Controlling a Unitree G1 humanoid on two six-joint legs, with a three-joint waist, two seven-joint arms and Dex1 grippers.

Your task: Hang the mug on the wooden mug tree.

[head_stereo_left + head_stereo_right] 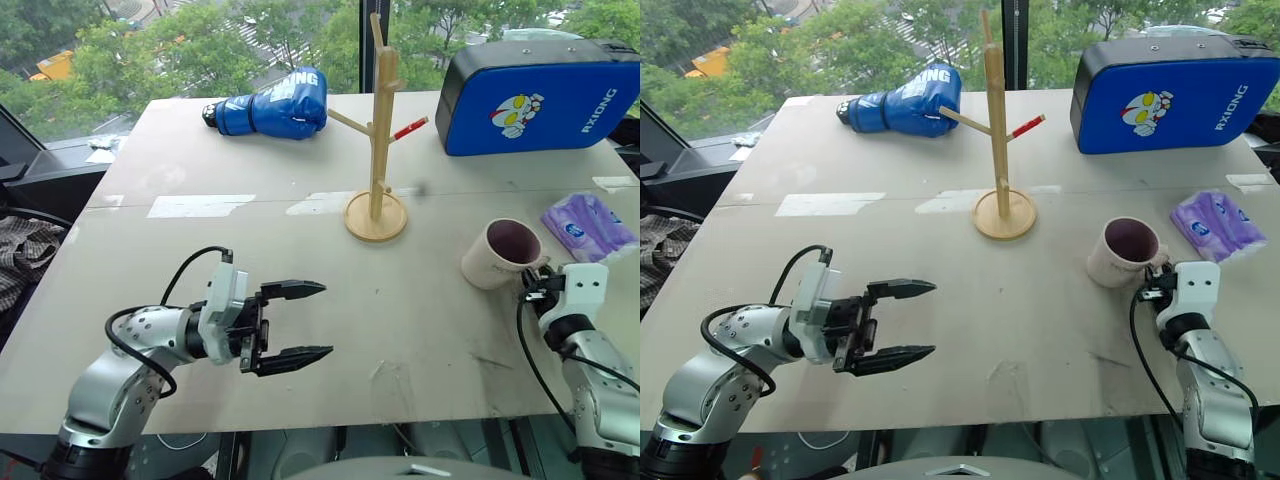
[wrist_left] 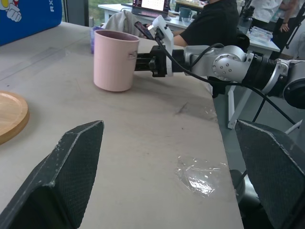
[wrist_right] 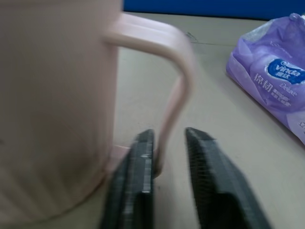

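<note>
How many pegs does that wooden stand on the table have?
At least 5 visible on the wooden mug tree, including one near the top, one angled toward the blue boxing glove, one red-tipped toward the blue pad. Others may be hidden.

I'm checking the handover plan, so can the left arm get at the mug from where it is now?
Probably not directly: the left gripper hangs open well short of the mug, and the right gripper already straddles the handle on the mug's far side.
</note>
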